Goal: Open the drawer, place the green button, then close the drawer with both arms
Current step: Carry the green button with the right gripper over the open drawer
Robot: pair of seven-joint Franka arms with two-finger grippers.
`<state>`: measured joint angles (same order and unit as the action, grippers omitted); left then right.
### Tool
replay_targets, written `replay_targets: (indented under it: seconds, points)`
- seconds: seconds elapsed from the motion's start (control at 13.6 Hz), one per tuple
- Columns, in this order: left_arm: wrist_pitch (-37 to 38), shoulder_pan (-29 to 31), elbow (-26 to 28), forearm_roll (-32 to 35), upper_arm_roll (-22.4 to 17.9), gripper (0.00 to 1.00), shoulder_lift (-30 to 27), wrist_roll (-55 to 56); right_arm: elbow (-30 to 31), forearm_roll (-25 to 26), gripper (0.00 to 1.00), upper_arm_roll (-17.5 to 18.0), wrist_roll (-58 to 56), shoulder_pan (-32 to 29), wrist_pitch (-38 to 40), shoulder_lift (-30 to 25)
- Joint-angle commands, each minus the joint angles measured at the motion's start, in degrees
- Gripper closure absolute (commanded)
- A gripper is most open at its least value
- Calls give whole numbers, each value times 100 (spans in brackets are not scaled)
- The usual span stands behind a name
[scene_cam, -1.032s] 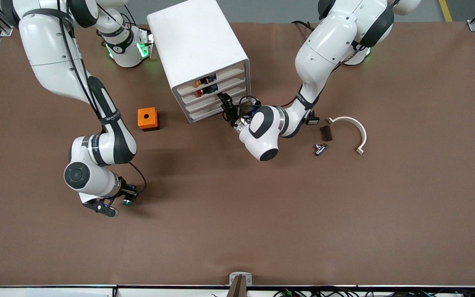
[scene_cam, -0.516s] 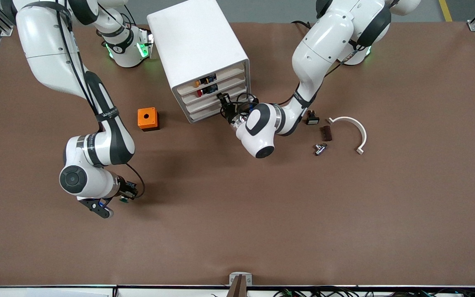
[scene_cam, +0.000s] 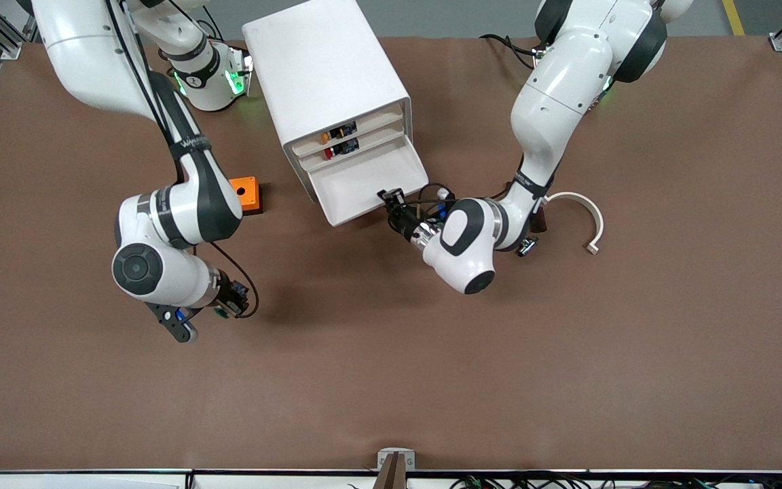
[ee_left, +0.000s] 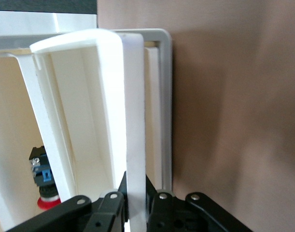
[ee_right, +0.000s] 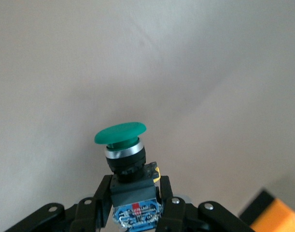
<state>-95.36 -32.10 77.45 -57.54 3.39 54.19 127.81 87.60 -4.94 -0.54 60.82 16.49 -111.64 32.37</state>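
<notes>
Third drawer [scene_cam: 372, 182] of the white cabinet [scene_cam: 323, 75] drawn well out, tray bare, its front lip pinched between the jaws of the left gripper [scene_cam: 392, 205], as confirmed in the left wrist view, where the white front wall [ee_left: 134, 145] passes straight between the black fingers [ee_left: 108, 205]. Green-capped button [ee_right: 120, 134] clamped by its black-and-blue body in the right gripper [scene_cam: 222, 310], held cap outward above bare table at the right arm's end, nearer the front camera than the orange box [scene_cam: 246, 194] and well apart from the open tray. Step in hand, by judgement: carrying the button across to the drawer. Best done by keeping the drawer steady at full extension with the left grip unchanged, raising the button high enough to clear the orange box and the tray's side wall, approaching from above the tray's open middle rather than near the left wrist, and lowering close to the tray floor before release, to stop the round cap rolling. Red and yellow buttons [scene_cam: 334, 143] visible in the two upper drawers, untouched.
</notes>
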Motion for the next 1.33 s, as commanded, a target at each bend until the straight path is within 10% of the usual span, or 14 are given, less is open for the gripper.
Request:
replay_targets:
  seconds: [0.0,0.15,0.22,0.29,0.81,1.25]
  points:
    - [-167,-25,-195,-12,-251,92,74,-545,160,-209,100,-7,604,239,457,-432]
    - [-202,-25,-195,-12,-287,48,66,-730,143,-218,100,-7,1114,485,774,-529]
    - [-202,-16,-186,-3,-295,10,31,-722,160,-271,100,2,1308,582,854,-626]
    - [-202,10,-195,-3,-330,2,-4,-722,161,-323,100,-7,1562,679,915,-679]
    - [-158,142,-458,181,-1330,1,-241,-1229,405,-359,100,-7,3425,1733,698,-819]
    - [-158,142,-485,1849,-1693,1,-619,-2389,1135,-368,100,-7,4516,2489,-444,-873]
